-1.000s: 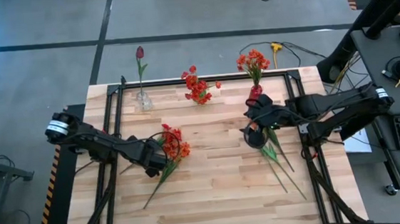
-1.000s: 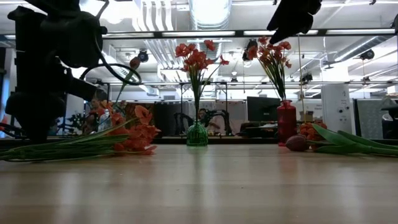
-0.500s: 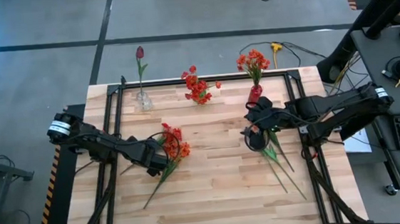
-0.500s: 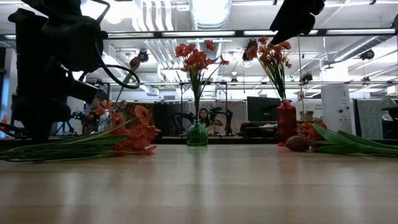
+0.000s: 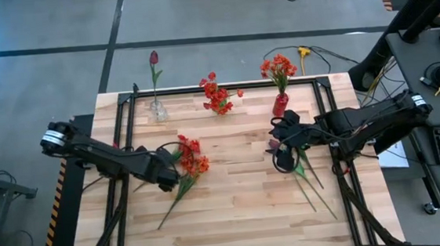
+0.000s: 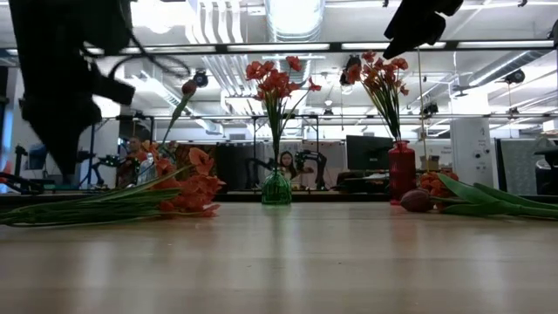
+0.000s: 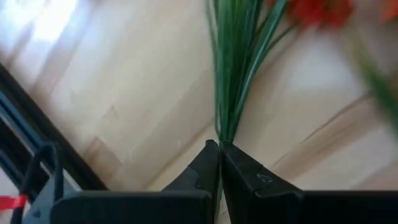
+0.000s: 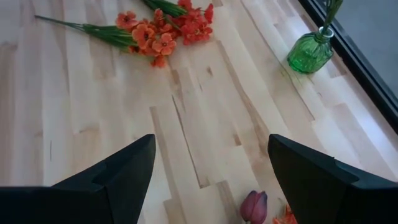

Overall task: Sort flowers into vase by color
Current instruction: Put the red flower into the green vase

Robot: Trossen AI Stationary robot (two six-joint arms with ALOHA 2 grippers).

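A bunch of loose flowers (image 5: 190, 160), with orange and red blooms, lies on the table's left half, its green stems (image 5: 171, 207) running toward the near edge. My left gripper (image 5: 171, 182) is shut above those stems. Maroon tulips (image 5: 273, 144) with long green leaves (image 5: 309, 177) lie on the right half. My right gripper (image 5: 283, 157) hangs open high above them, touching nothing. At the far edge stand a clear vase (image 5: 158, 109) with a maroon tulip, a green vase (image 6: 276, 187) with red blooms, and a red vase (image 6: 400, 170) with orange blooms. My left gripper holds nothing between its two fingertips, above the green stems partway down from the blooms. It comes slanting down from the table's left side. How many stems the bunch has, I cannot tell. The bunch lies flat along the table (image 6: 105, 209).
A black frame (image 5: 124, 107) runs along the table's edges, and the arms' bases stand at its left and right sides. The middle of the table (image 5: 236, 177) between the two flower heaps is bare wood. A person sits in the room far behind the green vase.
My left gripper has shut on nothing and risen a little in the low view. The bunch lies where it was.
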